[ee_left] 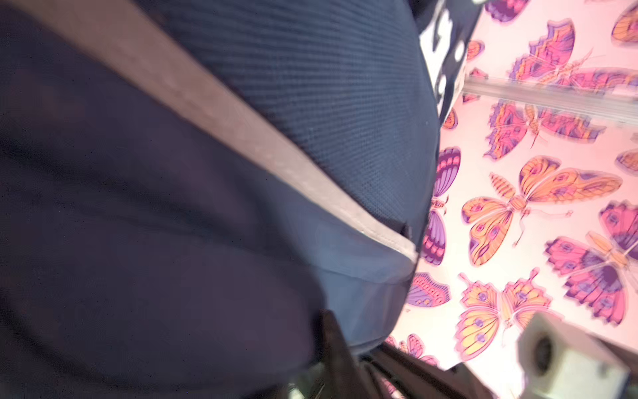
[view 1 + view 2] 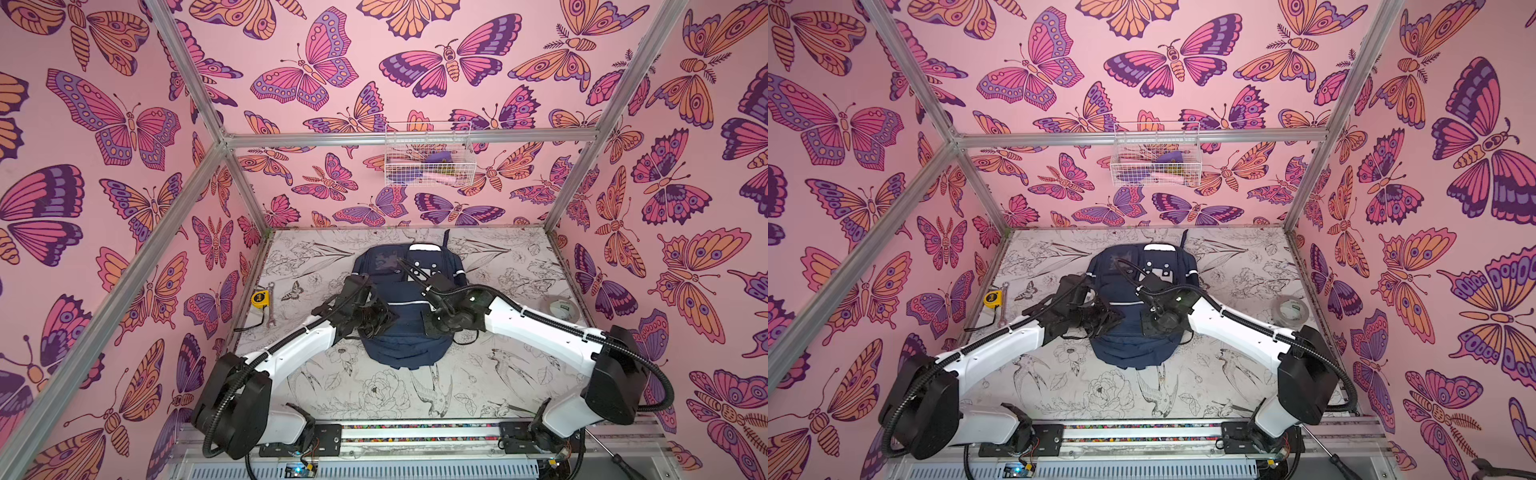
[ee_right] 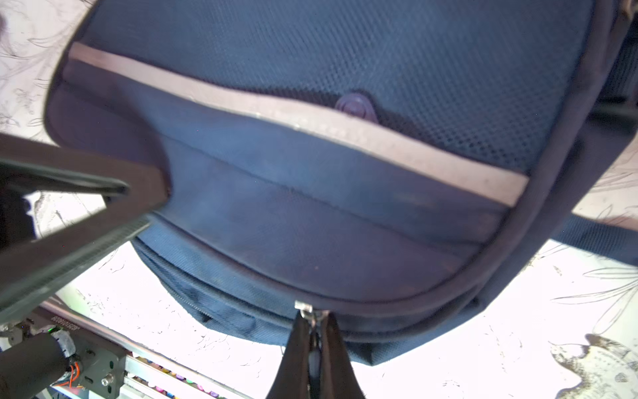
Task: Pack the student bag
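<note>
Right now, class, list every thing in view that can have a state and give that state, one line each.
student bag, lying flat, front up, zips look closed
zip pull, pinched by the right hand
right hand, shut on the zip pull
left hand, shut on the student bag's side fabric
tape measure, blade wound in
wire basket, hanging, holding items
</note>
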`<action>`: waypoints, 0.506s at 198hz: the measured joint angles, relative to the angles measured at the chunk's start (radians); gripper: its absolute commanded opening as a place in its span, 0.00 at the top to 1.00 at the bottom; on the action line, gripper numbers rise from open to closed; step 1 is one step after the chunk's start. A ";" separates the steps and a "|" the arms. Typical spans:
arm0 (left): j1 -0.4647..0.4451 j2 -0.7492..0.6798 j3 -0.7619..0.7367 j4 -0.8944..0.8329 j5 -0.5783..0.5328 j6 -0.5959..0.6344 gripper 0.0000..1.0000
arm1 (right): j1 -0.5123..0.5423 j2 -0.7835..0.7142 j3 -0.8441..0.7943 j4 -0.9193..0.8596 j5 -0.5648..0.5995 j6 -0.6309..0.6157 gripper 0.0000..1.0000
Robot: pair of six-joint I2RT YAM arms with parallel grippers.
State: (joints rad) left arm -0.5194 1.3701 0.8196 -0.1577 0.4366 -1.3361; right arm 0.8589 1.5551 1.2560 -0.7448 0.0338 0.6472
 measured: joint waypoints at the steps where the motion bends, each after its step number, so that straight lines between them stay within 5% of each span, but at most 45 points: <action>1: 0.000 0.000 -0.001 0.000 0.000 0.006 1.00 | -0.001 0.000 0.000 0.000 0.000 -0.001 1.00; 100: -0.001 -0.006 0.029 0.000 0.053 0.144 1.00 | -0.271 -0.108 -0.068 -0.020 -0.091 -0.240 1.00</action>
State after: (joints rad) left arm -0.5205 1.3643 0.8486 -0.1577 0.4900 -1.1923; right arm 0.5877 1.4475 1.1881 -0.7647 -0.0570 0.4076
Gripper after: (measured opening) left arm 0.061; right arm 0.094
